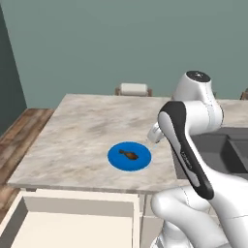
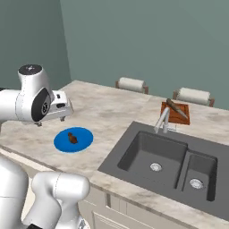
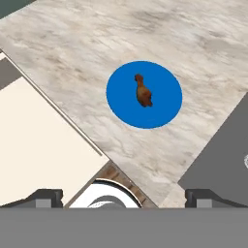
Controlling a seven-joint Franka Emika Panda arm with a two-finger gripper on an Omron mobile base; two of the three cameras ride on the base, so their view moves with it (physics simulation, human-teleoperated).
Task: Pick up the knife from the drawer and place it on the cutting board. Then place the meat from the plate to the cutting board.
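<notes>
Knife point(image 2: 177, 108) already lies on cutting board point(image 2: 175, 114), upper right of right base view; tool point(image 3: 124, 196) w/ tips spread & empty hangs over desk point(image 1: 77, 131), meat point(image 3: 143, 92) on plate point(image 3: 164, 109) just above frame centre in hand view, long axis approx. top-bottom.

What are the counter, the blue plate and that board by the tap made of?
The counter looks like polished stone, beige with grey veins, maybe marble. The plate is flat, even bright blue with no shine, so ceramic or plastic; I can't tell which. The board looks like reddish-brown wood.
</notes>
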